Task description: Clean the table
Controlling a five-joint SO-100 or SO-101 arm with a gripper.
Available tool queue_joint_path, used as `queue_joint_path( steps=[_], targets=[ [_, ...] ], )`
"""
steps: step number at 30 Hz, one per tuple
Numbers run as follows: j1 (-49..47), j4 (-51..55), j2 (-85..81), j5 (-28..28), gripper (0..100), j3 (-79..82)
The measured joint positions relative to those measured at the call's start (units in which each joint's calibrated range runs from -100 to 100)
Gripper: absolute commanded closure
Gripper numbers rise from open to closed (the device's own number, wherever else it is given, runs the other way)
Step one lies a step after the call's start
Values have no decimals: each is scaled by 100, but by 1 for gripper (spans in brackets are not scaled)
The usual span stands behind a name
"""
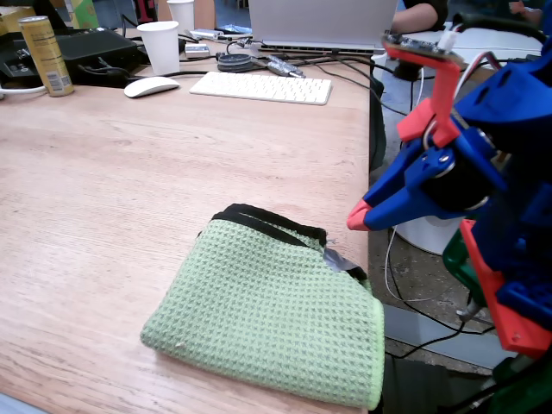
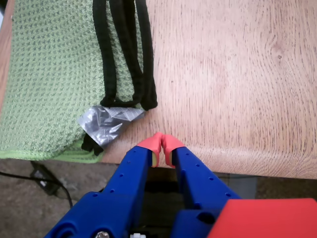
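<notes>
Two cups stand upright, contents unseen, on the table, whose length runs away from the camera; the gripper is closed, empty.

The table is matt pale wood grain; the green cloth is waffle-textured; the gripper is smooth plastic.

The light wood-grain table carries a folded green waffle-weave cloth near its right edge; far back lie a white keyboard, mouse, paper cup and can.
</notes>
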Motion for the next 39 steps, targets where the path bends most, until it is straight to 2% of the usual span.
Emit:
queue_joint_path(
  steps=[32, 34, 39],
  targets=[
    [-122, 8, 9, 0, 100, -54],
    [-122, 215, 303, 59, 100, -559],
    [-141, 704, 2430, 405, 100, -2994]
  ],
)
